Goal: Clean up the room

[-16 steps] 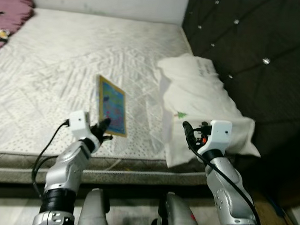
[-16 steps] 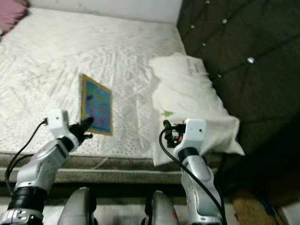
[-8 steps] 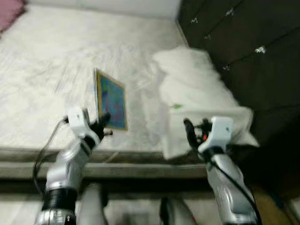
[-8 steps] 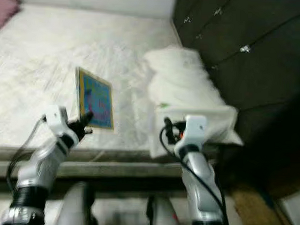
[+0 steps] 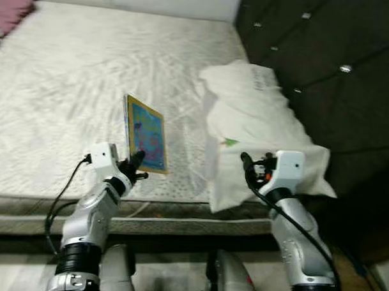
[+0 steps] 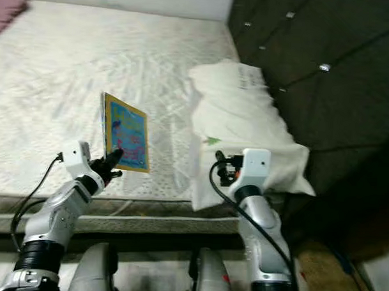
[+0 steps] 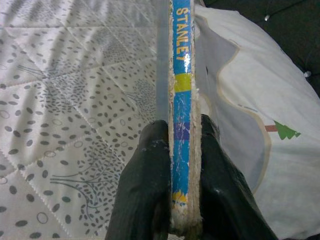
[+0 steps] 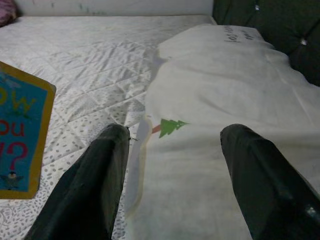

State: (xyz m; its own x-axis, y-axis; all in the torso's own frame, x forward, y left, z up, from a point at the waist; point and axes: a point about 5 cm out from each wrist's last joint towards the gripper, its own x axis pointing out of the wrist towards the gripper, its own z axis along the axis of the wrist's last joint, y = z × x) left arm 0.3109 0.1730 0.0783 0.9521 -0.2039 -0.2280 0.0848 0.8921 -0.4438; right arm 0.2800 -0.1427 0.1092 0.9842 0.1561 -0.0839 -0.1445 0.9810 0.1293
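Left eye view: the left gripper (image 5: 136,166) holds a board book (image 5: 145,135) by its lower edge, upright, above the near part of the bed (image 5: 62,90). The right gripper (image 5: 246,166) hovers at the near end of a white pillow (image 5: 259,128) lying against the dark headboard (image 5: 325,67).

Right eye view: same layout; book and pillow are apart.

Left wrist view: the fingers (image 7: 145,200) are pinched on the book's blue spine, one on each face. The grip appears secure.

Right wrist view: the fingers (image 8: 95,180) are spread wide over the pillow's near edge, holding nothing.

Assessment: the step in hand is removal of the book from the bed. The next move likely calls for carrying it, kept pinched, to a storage place; none can be seen.
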